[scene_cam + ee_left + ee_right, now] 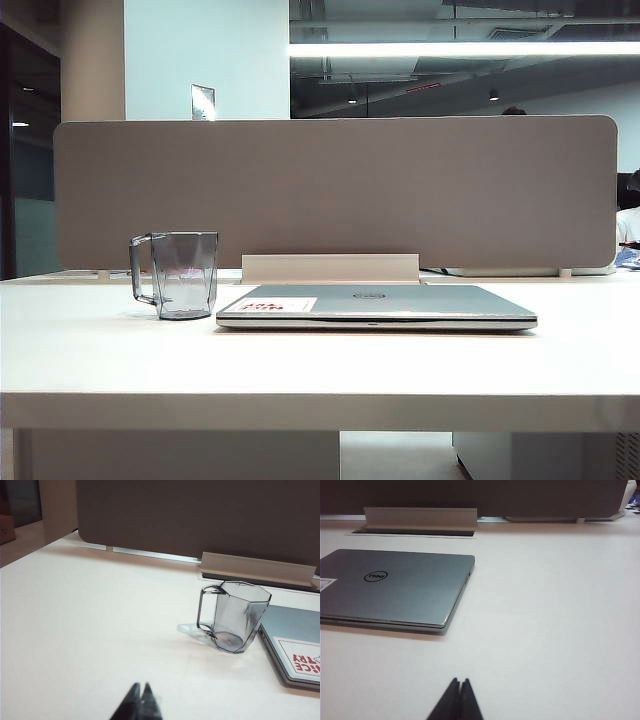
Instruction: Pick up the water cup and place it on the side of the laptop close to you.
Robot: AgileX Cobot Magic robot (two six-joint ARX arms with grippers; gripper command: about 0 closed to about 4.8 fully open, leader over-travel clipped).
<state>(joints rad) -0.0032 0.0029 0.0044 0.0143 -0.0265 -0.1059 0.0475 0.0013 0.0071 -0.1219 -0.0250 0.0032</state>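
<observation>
1. Water cup [186, 274]: clear, grey-tinted.
2. Laptop [400, 303]: silver-grey lid, black round logo, white-and-red sticker [278, 304].
3. Table [320, 370]: white.
4. Divider panel [335, 190]: taupe-grey.
5. Left gripper [140, 700], right gripper [459, 697]: black, fingertips pressed together.

Bright overhead light washes the soft-focus table [320, 370].

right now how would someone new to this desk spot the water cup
Find the closed silver laptop on the white table before the grey partition. The water cup stands upright just off its stickered corner, apart from both end effectors. It is the only see-through thing: grey-tinted, faceted, thin loop handle.
</observation>
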